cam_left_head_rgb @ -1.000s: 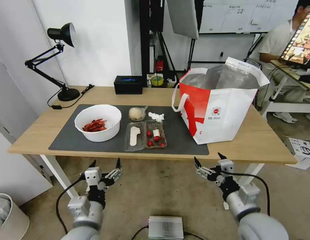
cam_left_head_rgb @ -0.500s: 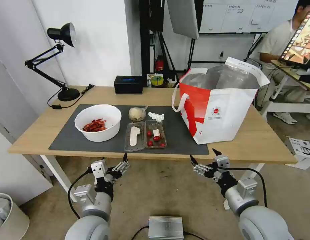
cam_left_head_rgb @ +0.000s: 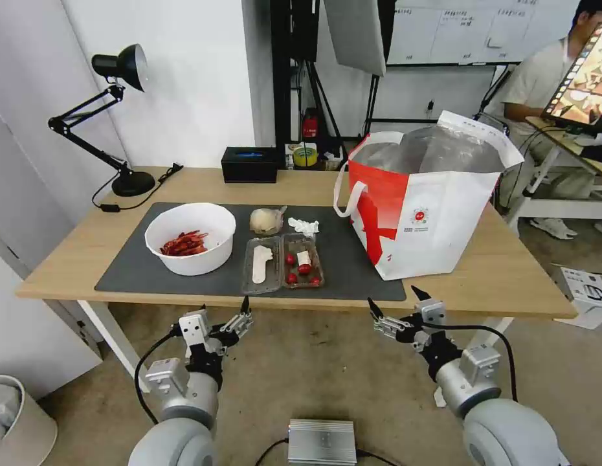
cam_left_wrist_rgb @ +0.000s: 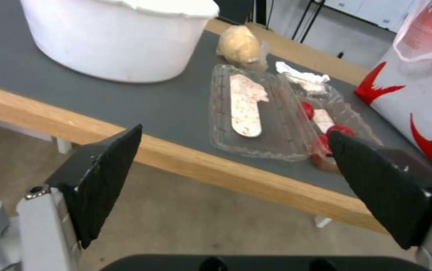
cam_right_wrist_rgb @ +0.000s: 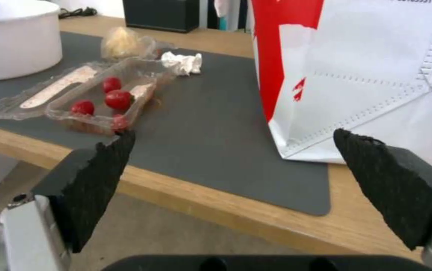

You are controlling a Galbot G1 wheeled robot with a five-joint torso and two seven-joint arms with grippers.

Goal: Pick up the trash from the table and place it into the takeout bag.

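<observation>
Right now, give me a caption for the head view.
Both open grippers, left and right, below the table edge; takeout bag stands right.

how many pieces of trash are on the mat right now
4: a white bowl toward the mat's left, a clear tray near the middle front, a plastic wrap ball behind the tray, and a crumpled tissue beside the ball, nearer the bag.

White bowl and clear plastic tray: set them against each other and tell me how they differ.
The white bowl is round, opaque and deep; the clear plastic tray is flat, see-through and hinged open into two halves. The bowl holds a heap of red scraps; the tray holds a few round red bits in one half and a pale strip in the other. The bowl lies farther left, the tray nearer the takeout bag. Both rest on the table's dark mat, untouched.
</observation>
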